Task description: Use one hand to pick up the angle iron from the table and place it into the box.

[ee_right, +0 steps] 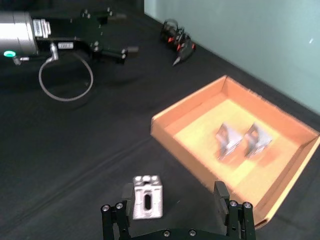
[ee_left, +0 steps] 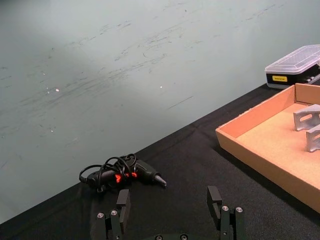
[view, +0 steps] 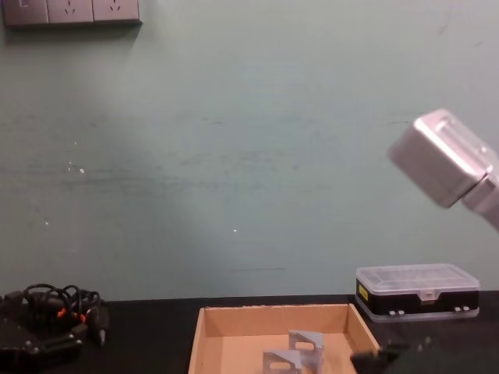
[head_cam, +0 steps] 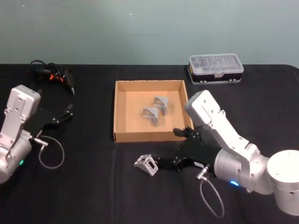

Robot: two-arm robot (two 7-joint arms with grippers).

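Case (head_cam: pixel 216 68) far right ahead of me, close to the wall (head_cam: pixel 140 28): black body, clear lid down, lying flat. Yellow label (ee_left: pixel 279 79) on its side, seen from my left wrist. Corded tool (head_cam: pixel 53 76) far left, well apart from the case: black with orange marks, tip pointing right and toward me, cord bunched in loops behind it. Wall pale green, scuffed. Sockets (view: pixel 70 11) high on it, top left in my chest view.

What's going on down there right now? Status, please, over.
Right gripper open, at the angle iron on the table, in front of the box. Left gripper open, parked at left. Two irons already in box; path unobstructed.
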